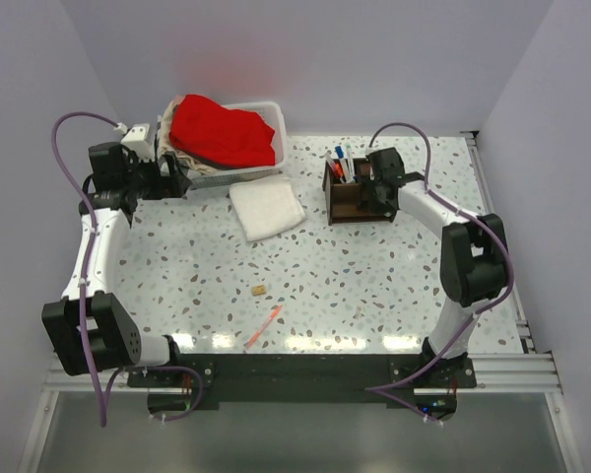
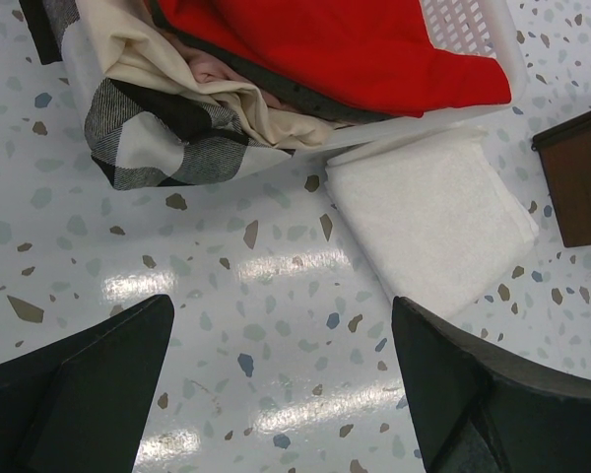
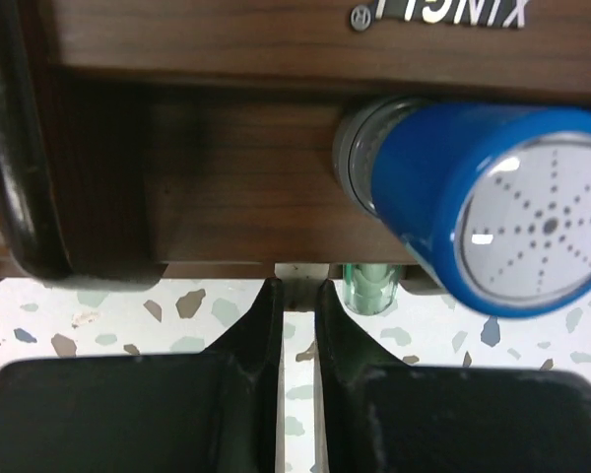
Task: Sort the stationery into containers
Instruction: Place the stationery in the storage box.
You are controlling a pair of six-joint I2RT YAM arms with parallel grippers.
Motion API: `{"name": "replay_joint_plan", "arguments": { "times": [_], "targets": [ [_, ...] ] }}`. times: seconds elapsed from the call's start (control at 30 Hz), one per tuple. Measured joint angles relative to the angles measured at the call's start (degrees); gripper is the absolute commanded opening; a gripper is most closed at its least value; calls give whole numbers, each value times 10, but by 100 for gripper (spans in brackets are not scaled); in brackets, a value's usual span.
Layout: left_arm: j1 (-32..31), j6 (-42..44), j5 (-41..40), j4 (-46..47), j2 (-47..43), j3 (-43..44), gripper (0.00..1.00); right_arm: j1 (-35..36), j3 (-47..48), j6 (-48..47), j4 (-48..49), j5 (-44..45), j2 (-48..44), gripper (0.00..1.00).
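Note:
The dark wooden organizer (image 1: pixel 353 194) stands at the back right with several pens (image 1: pixel 341 164) upright in it. My right gripper (image 1: pixel 376 185) is at its right side, shut; in the right wrist view its tips (image 3: pixel 297 288) touch the wooden wall (image 3: pixel 227 168), with a small pale bit at the tips that I cannot identify. A blue marker with a white end (image 3: pixel 483 207) and a clear green pen end (image 3: pixel 366 288) show close by. A beige block (image 1: pixel 260 290) and a pink-red pen (image 1: pixel 264 327) lie on the near table. My left gripper (image 1: pixel 172 177) (image 2: pixel 283 304) hangs open and empty over bare table.
A white plastic basket (image 1: pixel 276 110) (image 2: pixel 473 25) with red cloth (image 1: pixel 222 133) and a plaid cloth (image 2: pixel 167 138) sits at the back left. A folded white cloth (image 1: pixel 266 209) (image 2: pixel 433 212) lies between basket and organizer (image 2: pixel 581 177).

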Motion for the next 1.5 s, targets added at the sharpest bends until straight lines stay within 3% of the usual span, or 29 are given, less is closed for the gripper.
{"name": "replay_joint_plan", "arguments": {
  "times": [0.2, 0.4, 0.6, 0.63, 1.13, 1.4, 1.5],
  "targets": [
    [0, 0, 0, 1, 0, 0, 97, 0, 9, -3, 8, 16, 13, 1],
    [0, 0, 0, 2, 1, 0, 97, 0, 9, -3, 13, 26, 14, 20],
    [0, 0, 0, 4, 2, 0, 97, 0, 9, -3, 16, 38, 19, 29],
    [0, 0, 0, 4, 2, 0, 97, 0, 9, -3, 16, 39, 19, 35],
    [0, 0, 6, 12, 2, 0, 97, 1, 10, -3, 14, 39, 14, 37],
    [0, 0, 7, 13, -9, -3, 98, 1, -20, 23, -31, 10, -99, 41],
    [0, 0, 7, 12, -25, -9, 98, 13, -56, 24, -46, -26, -162, 49]
  ]
}}
